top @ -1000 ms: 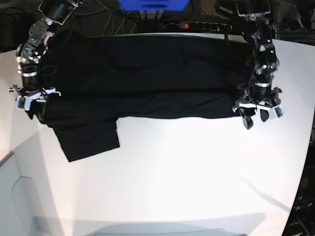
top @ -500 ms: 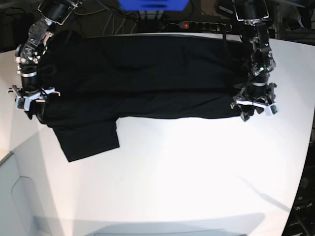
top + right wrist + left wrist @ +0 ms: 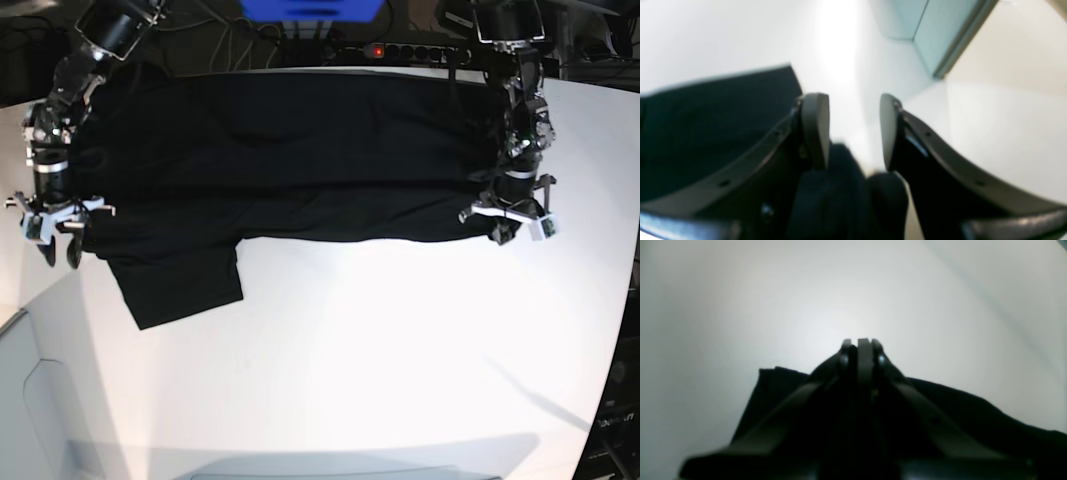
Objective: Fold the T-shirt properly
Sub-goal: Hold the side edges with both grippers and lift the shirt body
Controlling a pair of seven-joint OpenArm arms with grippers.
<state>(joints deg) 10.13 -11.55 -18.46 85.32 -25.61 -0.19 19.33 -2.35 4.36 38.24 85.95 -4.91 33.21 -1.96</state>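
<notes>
Left gripper pinched shut at the T-shirt's corner, right gripper parted over its opposite edge.

The left gripper (image 3: 505,232) has its jaws pressed together at the near corner of the T-shirt (image 3: 300,150); whether cloth is caught between them cannot be told, since the wrist view shows only the closed tips (image 3: 860,348) above black fabric. The right gripper (image 3: 853,130) stands with a clear gap between its fingers (image 3: 815,128), holding nothing, dark cloth beneath it. The shirt lies spread across the far half of the white table (image 3: 400,350), one sleeve (image 3: 185,285) reaching toward the near side.
</notes>
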